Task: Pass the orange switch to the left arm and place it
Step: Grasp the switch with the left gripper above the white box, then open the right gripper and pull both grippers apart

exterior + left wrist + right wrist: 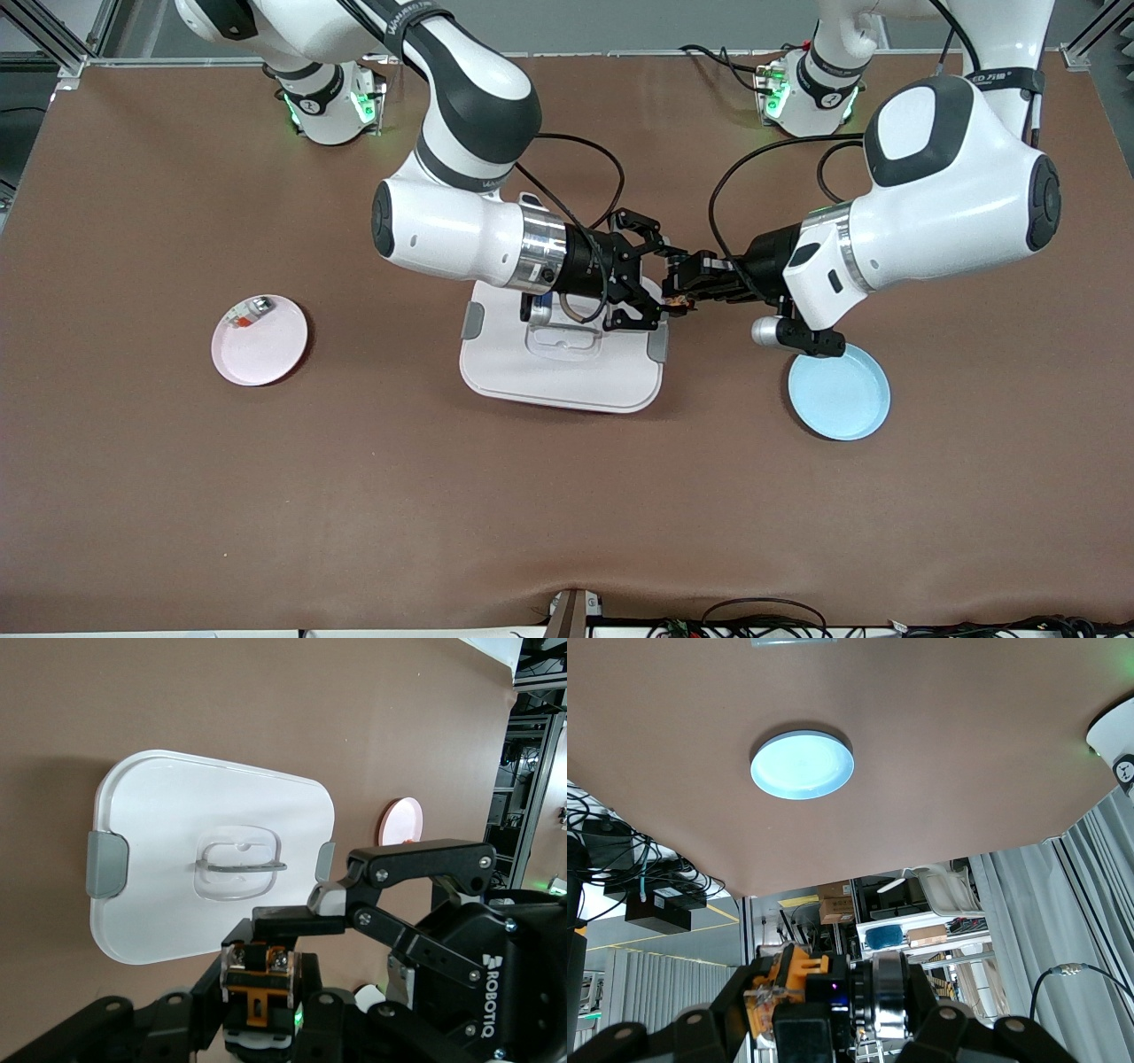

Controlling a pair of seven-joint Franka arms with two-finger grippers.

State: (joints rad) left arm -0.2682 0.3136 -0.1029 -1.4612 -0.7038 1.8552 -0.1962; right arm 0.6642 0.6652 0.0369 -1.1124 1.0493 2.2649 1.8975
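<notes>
Holding the orange switch [678, 305] between both of my grippers, I have it up in the air over the edge of the box [562, 365] at the left arm's end. My right gripper [654, 312] reaches in from the right arm's side, its fingers pinched shut on the switch. My left gripper [684, 285] meets it head-on from the left arm's side and is clamped onto the same piece. In the left wrist view the switch [259, 990] shows its orange band facing that camera. From the front it is too small for me to tell which way its long axis runs. On the table, the pink plate [260, 341] sits toward the right arm's end, carrying a small silver-and-red item [249, 313]. The blue plate [839, 392] lies under my left arm's wrist.
</notes>
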